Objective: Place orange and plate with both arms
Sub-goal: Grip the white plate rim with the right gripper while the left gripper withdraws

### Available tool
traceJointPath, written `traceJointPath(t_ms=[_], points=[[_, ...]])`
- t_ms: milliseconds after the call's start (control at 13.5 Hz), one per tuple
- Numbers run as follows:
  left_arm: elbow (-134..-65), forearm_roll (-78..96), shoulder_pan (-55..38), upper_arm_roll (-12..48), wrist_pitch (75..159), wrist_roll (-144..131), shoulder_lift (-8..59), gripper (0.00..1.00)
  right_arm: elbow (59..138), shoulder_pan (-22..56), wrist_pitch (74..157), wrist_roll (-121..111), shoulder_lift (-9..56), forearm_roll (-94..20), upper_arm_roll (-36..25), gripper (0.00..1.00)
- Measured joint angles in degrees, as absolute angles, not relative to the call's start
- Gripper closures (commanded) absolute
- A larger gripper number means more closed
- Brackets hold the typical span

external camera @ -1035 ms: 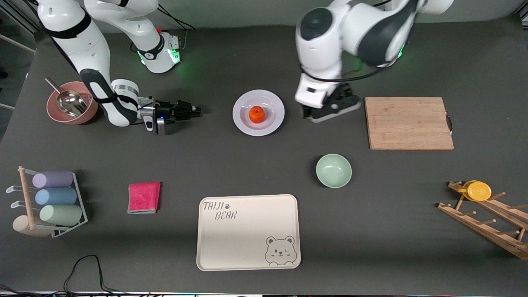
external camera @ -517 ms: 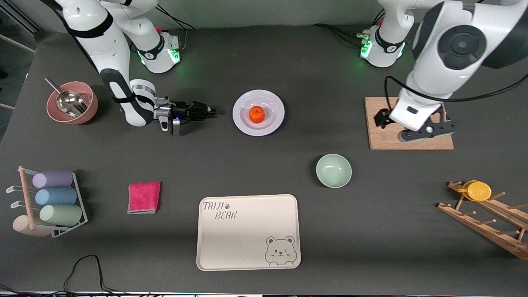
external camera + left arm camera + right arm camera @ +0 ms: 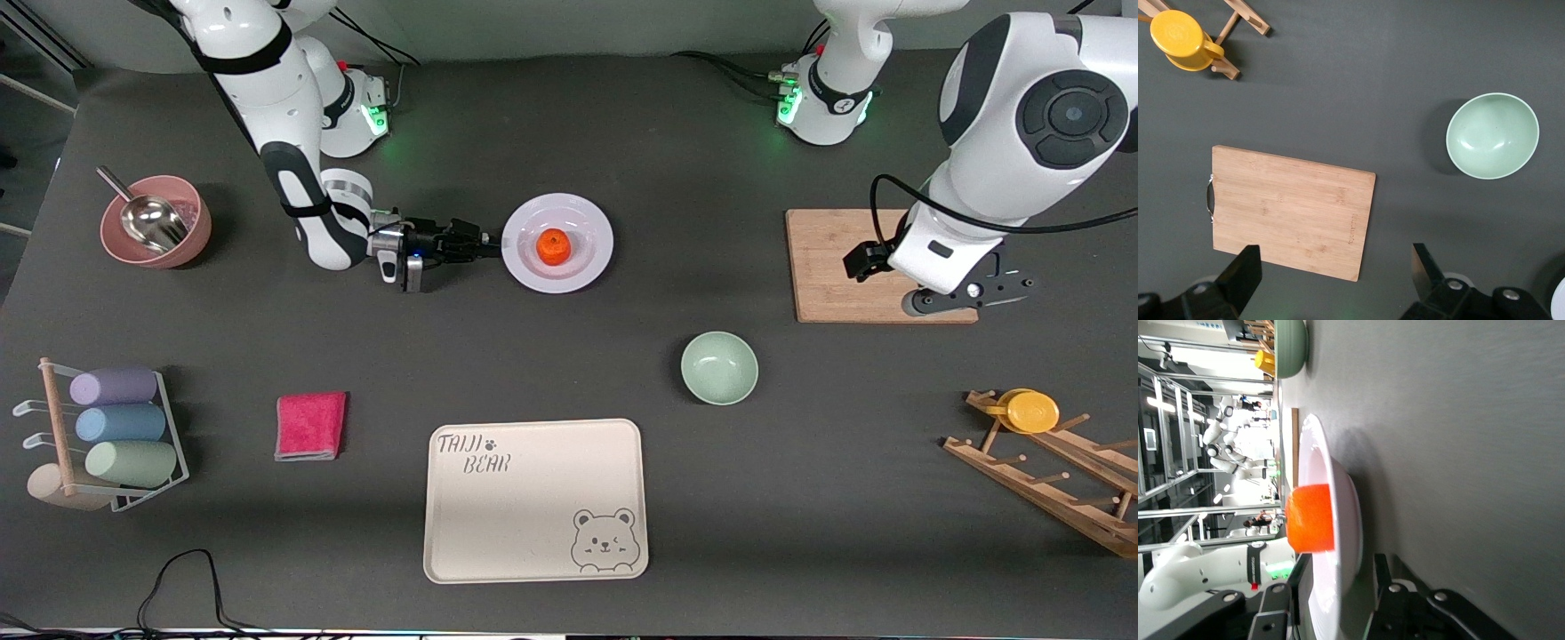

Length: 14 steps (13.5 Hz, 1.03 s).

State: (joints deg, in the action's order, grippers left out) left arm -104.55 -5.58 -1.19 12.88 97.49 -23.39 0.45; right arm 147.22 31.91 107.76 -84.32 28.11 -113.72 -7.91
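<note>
Right gripper (image 3: 484,246): low, horizontal, jaws apart astride rim of plate (image 3: 587,260), forearm angled down from base. Left gripper (image 3: 1331,280): spread wide, empty, raised over cutting board (image 3: 836,267), pointing down. Plate: mid-table. Orange (image 3: 554,247): at plate's centre.

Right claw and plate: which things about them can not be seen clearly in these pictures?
- Front view: whether the right claw touches the plate rim; its dark fingertips merge with the shadow there.
- Right wrist view: the plate's lower rim is cut off by the picture edge and the fingers.
- Right wrist view: the orange's underside is hidden by the plate rim.
</note>
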Motion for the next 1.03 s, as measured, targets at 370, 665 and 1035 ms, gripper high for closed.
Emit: traceJointPath(t_ms=[370,665,1035], points=[[-104.54,-4.06,-0.69,11.0,98.63,-19.19,0.36,0.0,145.19,32.54,108.2,-84.32,29.41,-117.99,-4.22,0.56],[-105.05,-1.96,-1.17,4.48,98.84,-13.71,-2.43,0.0,145.2,32.46,108.24,-84.29,29.42,-117.99,-4.24,0.85],[-103.94,-0.76,-1.17,1.92,89.66,-10.56,-11.98,0.0,145.1,32.25,108.4,-84.28,29.63,-117.99,-4.27,1.0]])
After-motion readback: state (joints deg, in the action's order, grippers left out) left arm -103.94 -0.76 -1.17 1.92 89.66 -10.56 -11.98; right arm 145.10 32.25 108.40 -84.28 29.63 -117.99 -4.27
